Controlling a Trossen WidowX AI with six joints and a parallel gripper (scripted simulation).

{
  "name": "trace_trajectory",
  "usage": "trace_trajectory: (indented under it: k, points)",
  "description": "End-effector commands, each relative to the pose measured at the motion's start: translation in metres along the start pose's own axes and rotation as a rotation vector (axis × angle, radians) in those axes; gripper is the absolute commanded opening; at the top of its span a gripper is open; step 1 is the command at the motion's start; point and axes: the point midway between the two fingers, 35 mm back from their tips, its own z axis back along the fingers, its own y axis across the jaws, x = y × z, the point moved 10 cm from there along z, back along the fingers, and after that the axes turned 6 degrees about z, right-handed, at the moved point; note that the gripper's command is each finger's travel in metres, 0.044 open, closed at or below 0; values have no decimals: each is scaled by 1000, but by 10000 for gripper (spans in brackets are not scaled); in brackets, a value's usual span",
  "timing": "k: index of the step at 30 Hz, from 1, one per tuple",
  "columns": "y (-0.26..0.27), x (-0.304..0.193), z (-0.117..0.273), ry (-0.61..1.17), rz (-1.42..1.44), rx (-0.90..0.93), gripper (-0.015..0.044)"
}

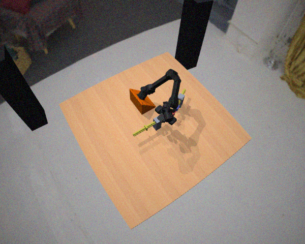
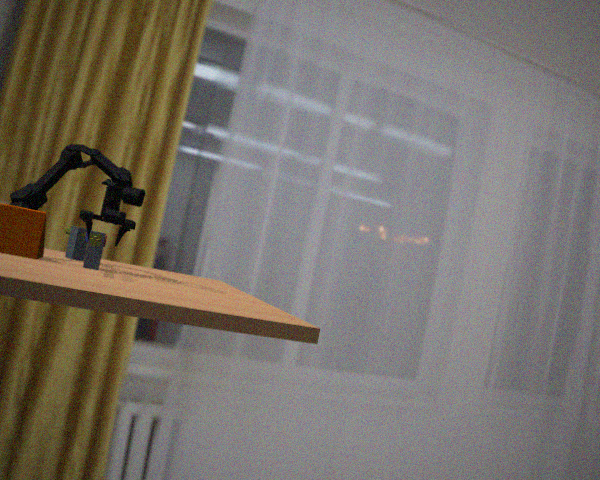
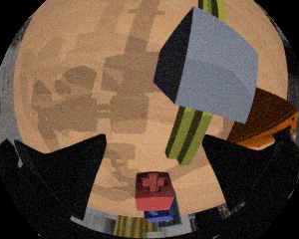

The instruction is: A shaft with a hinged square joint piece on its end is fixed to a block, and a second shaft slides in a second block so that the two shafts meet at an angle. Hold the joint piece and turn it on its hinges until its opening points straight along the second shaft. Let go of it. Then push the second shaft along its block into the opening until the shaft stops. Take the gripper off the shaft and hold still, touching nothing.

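The red joint piece [image 3: 154, 200] [image 1: 173, 114] has a cross-shaped opening and sits on a blue hinge part [image 3: 158, 216]. The first shaft [image 1: 184, 91] passes through its grey-blue block [image 1: 181, 100] [image 2: 74, 242]. The second shaft [image 3: 189, 135] [image 1: 139, 131] is yellow-green and runs through the other block [image 3: 221, 72] [image 1: 156, 124] [image 2: 92, 257]. Its near end stands apart from the red piece, up and right of it in the wrist view. The opening faces roughly that way; exact alignment cannot be told. My gripper [image 3: 156, 139] [image 2: 103, 241] is open and empty, above the joint area.
The orange base [image 1: 148, 107] [image 2: 13, 228] [image 3: 266, 117] carries the arm and stands beside the blocks. A small crosspiece [image 1: 146, 127] sticks out from the second shaft's outer part. Two black pillars [image 1: 193, 34] [image 1: 21, 97] stand past the wooden table top [image 1: 157, 178].
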Motion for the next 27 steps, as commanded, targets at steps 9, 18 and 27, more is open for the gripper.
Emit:
trace_trajectory:
  k: [9,18,27]
  points:
    - [5,-55,-6,7,2,6,440]
    - [6,-62,-11,8,1,6,440]
    - [6,-62,-25,8,1,6,440]
